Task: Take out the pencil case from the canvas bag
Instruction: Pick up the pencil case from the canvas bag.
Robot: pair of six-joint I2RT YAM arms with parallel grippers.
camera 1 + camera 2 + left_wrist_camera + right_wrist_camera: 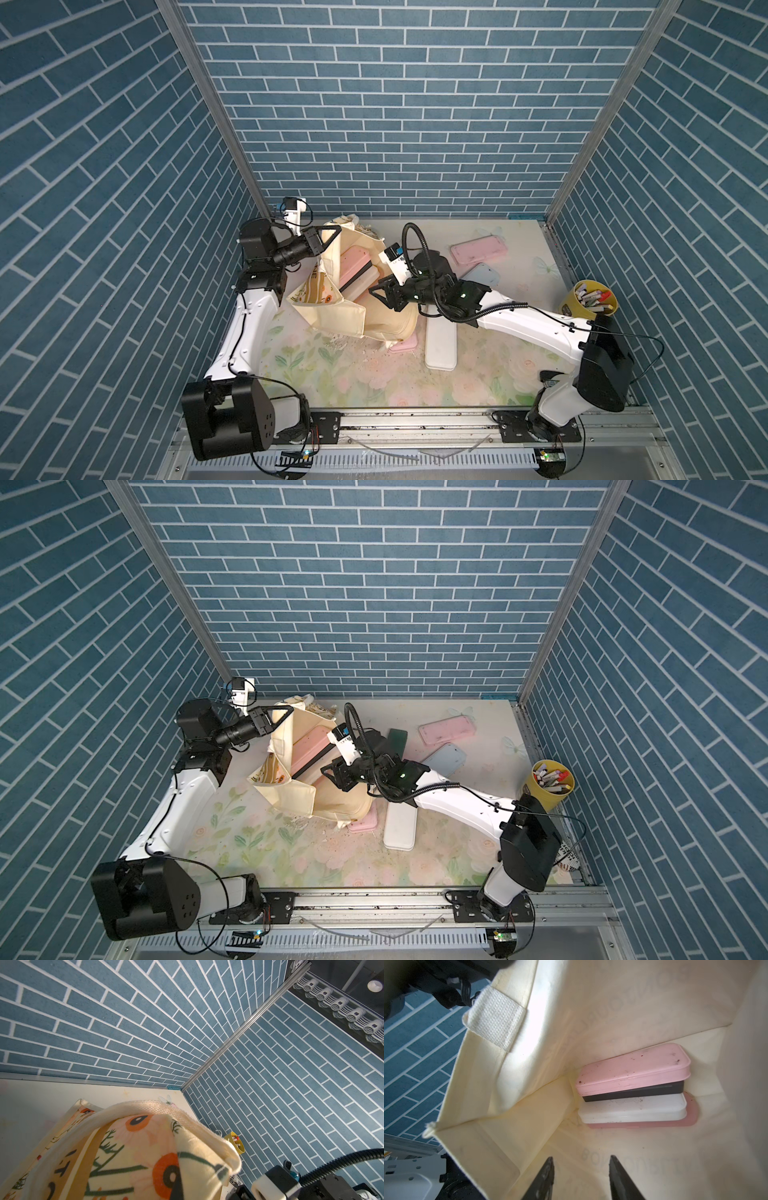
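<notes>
The cream canvas bag (pixel 332 320) (pixel 286 800) stands open on the floral table. My left gripper (pixel 332 235) (pixel 286 712) is shut on its top edge by the strap and holds that side up; printed fabric (pixel 135 1147) drapes over the jaws. My right gripper (pixel 374 290) (pixel 326 769) (pixel 581 1159) is open at the bag's mouth, pointing inside, with nothing between its fingers. At the bottom of the bag lies a pink pencil case (pixel 633 1072) (pixel 353 266) on a black one (pixel 643 1092), with a white one (pixel 633 1111) and another pink one (pixel 691 1113) beside them.
Outside the bag lie a pink case (pixel 478 251), a light blue case (pixel 482 276), a white case (pixel 440 345), a dark green case (pixel 399 739) and a small pink case (pixel 405 345) half under the bag. A yellow pen cup (pixel 588 299) stands at the right wall.
</notes>
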